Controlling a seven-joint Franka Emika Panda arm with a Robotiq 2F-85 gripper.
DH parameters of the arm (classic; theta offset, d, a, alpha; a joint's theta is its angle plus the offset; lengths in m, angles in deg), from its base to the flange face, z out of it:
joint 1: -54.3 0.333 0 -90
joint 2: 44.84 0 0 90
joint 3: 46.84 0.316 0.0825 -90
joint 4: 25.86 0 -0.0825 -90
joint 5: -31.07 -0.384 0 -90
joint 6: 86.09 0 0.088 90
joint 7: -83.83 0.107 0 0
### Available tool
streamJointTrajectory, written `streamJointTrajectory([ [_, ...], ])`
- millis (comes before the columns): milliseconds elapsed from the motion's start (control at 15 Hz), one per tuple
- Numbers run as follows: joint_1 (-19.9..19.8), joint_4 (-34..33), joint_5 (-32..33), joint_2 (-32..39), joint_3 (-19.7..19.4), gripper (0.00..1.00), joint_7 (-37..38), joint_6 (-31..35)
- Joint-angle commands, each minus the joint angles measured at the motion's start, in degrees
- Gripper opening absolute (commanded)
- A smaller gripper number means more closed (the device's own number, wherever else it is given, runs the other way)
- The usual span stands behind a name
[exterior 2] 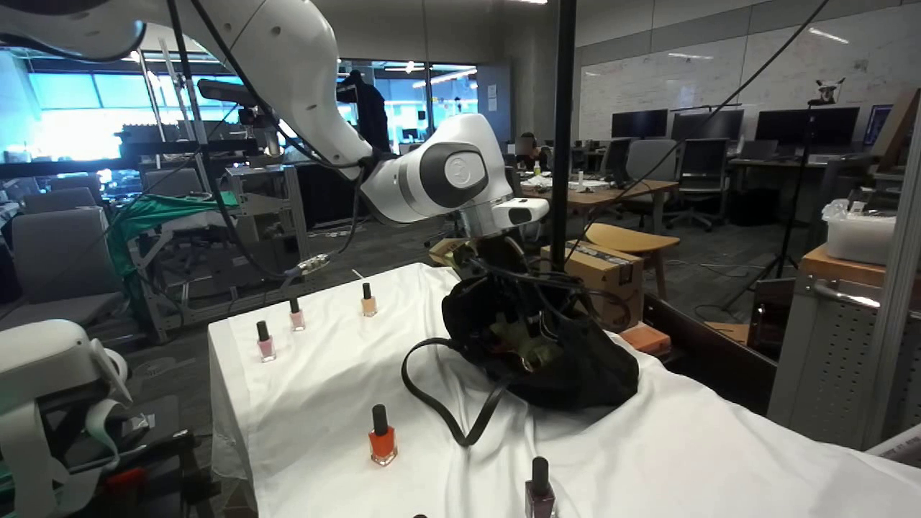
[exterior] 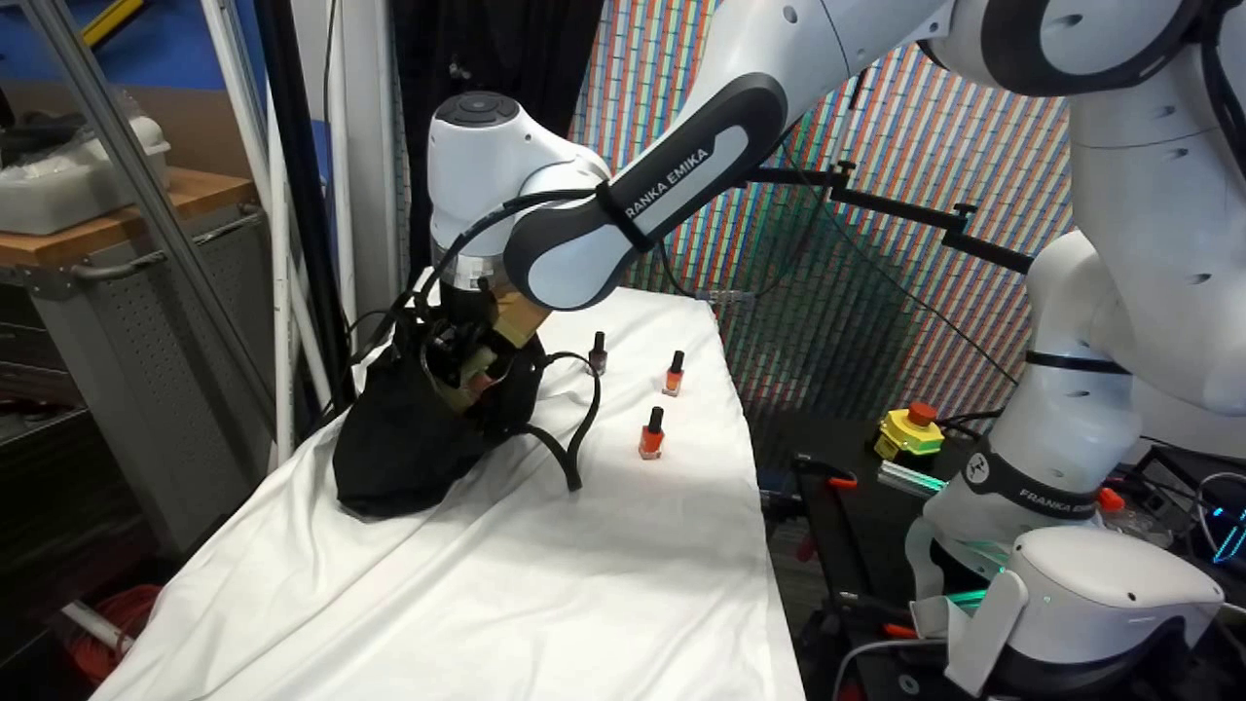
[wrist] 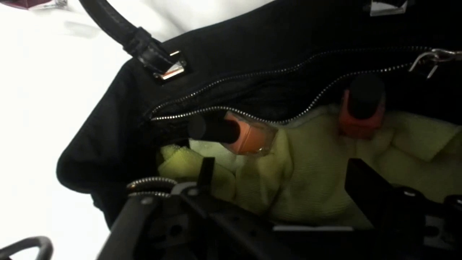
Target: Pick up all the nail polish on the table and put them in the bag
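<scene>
On the white-clothed table (exterior: pixel 604 594), the black bag (exterior: pixel 394 458) slumps with its mouth open. My gripper (wrist: pixel 281 162) is inside that mouth, fingers spread wide, nothing between them but the yellowish-green lining behind. Two nail polish bottles lie in the bag in the wrist view: an orange bottle (wrist: pixel 251 136) on its side, and a red bottle (wrist: pixel 361 117) farther right. Outside the bag, several bottles stand upright, including a red nail polish (exterior 2: pixel 383 444), a dark nail polish (exterior 2: pixel 540 498) and pale ones such as the pink nail polish (exterior 2: pixel 266 348). The exterior views mostly hide my fingers.
A strap handle (exterior 2: pixel 471 430) loops over the cloth beside the bag, and another strap (wrist: pixel 112 25) rises from its rim. Zipper teeth (wrist: pixel 223 108) edge an inner pocket. A black pole (exterior 2: pixel 565 144) stands behind the bag. Cables hang along the arm near the bag's mouth.
</scene>
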Motion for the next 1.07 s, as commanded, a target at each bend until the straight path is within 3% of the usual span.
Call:
streamJointTrajectory([
  [0,2.6,4.1,1.1,-4.3,-1.5,1.00,0.8,-1.0],
  [467,4.6,18.0,2.4,-17.9,0.5,1.00,0.6,-6.6],
  [733,5.1,25.7,1.4,-25.5,5.1,1.00,0.4,-11.2],
  [1000,6.4,28.8,-0.2,-27.3,11.5,1.00,2.0,-12.9],
])
